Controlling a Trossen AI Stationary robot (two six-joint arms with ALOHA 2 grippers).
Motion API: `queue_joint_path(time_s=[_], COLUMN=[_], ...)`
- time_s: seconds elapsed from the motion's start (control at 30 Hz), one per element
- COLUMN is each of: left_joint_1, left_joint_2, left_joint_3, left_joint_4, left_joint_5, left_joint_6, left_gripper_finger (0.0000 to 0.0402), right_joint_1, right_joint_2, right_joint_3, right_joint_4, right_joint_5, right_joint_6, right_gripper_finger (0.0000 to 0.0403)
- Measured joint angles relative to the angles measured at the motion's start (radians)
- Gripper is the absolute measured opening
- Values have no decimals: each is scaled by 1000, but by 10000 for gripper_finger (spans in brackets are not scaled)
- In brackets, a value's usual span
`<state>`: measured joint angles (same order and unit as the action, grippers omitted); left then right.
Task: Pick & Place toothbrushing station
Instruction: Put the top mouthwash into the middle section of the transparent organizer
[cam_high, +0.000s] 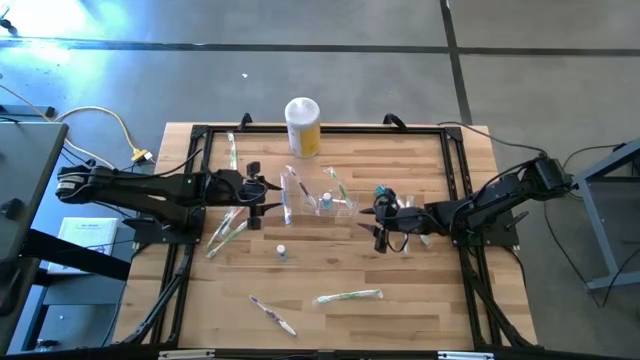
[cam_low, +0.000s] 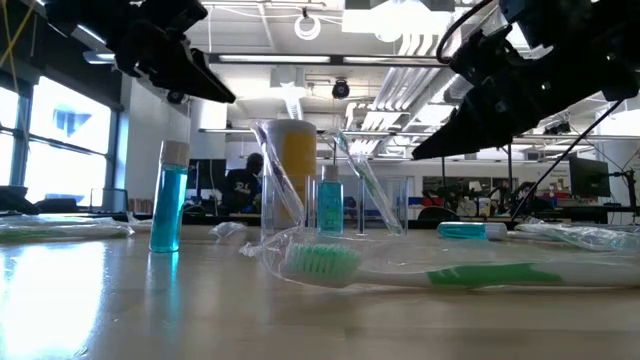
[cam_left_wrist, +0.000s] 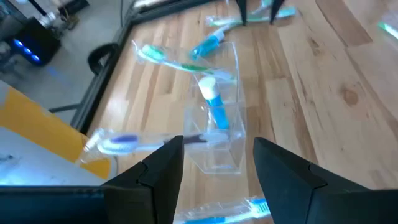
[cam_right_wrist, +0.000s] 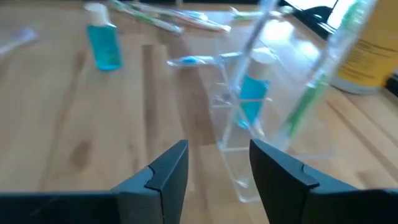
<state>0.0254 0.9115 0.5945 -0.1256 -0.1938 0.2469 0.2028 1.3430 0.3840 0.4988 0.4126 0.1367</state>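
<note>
both claws, the left gripper (cam_high: 262, 190) and right gripper (cam_high: 378, 222), are held part open and empty beside the clear holder (cam_high: 325, 203); it could be tipped by a nudge.

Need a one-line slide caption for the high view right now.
Both open claws, left and right, flank the clear holder, wrapped toothbrushes scattered around.
</note>
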Motion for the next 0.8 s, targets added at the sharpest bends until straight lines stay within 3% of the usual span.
queue_joint_path(time_s=[0.13,0.4,0.8], left_joint_1=[0,0,0], left_joint_2=[0,0,0], left_joint_3=[0,0,0], left_joint_4=[-5,2,-13], left_joint_5=[2,2,5], left_joint_6=[-13,-10,-16], left_gripper_finger=[187,187,187], right_joint_1=[0,-2,-6], right_joint_2=[0,-51,-259], right_joint_3=[0,0,0], right_joint_4=[-31,-76,-419], right_joint_5=[74,100,217], right_joint_6=[37,69,291], right_gripper_finger=[162,162,162])
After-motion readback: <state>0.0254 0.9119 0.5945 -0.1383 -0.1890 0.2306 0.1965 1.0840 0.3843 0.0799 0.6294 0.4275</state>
